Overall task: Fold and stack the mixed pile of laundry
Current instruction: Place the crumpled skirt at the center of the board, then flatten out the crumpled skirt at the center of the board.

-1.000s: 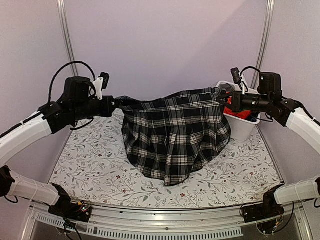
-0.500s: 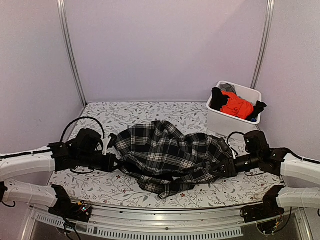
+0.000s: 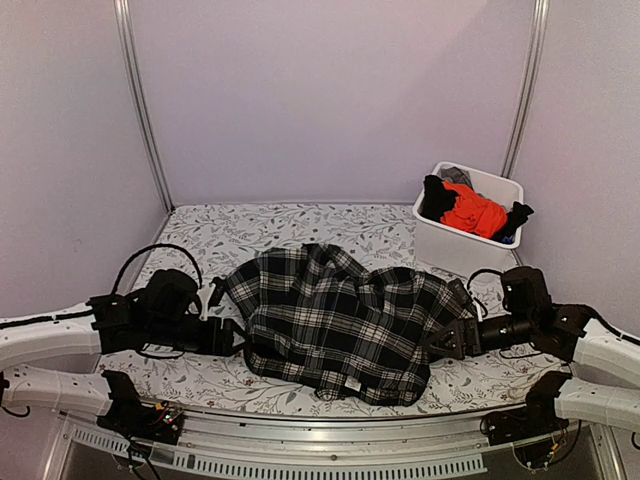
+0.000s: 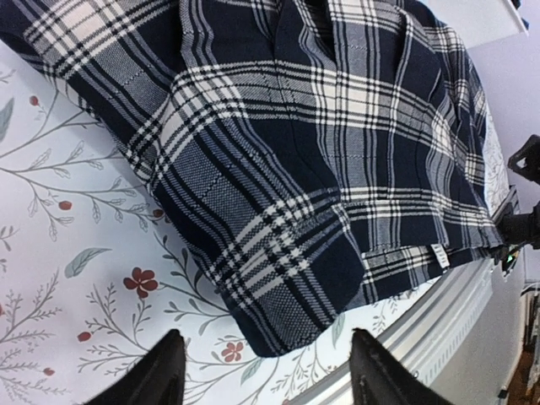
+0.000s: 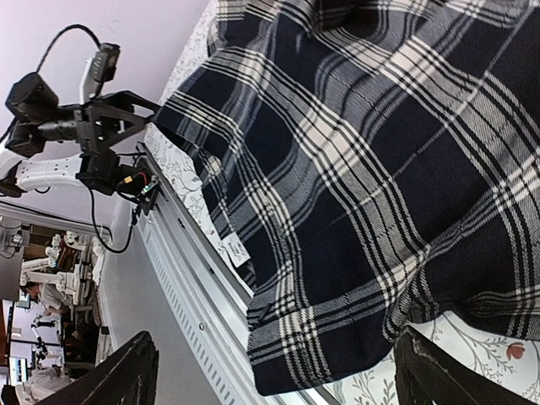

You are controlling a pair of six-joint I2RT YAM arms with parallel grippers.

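Seen from above, with 12 o'clock at the far wall, the white plastic bin (image 3: 470, 255) stands at the table's 2 o'clock corner. It holds a bright orange-red garment (image 3: 472, 212) heaped in the middle. Black garments (image 3: 436, 195) lie at its 9 o'clock and 3 o'clock sides, and a grey piece (image 3: 457, 174) shows at the far rim.

The black-and-white plaid garment (image 3: 335, 315) is outside the bin. It is spread nearly flat on the floral tablecloth (image 3: 200, 235), across the near half of the table. Its long axis runs from 9 o'clock to 3 o'clock, and the cloth is rumpled along the far side. The near hem lies close to the table's 6 o'clock edge, where a small white label (image 3: 352, 384) shows.

The left gripper (image 3: 232, 337) sits low at the garment's 9 o'clock end and points toward 3 o'clock. In the left wrist view its jaws are spread wide with nothing between them, and the plaid hem lies just beyond the fingertips (image 4: 173, 346).

The right gripper (image 3: 447, 340) sits low at the 3 o'clock end and points toward 9 o'clock. In the right wrist view its jaws are likewise spread apart and do not pinch the cloth in front of them.
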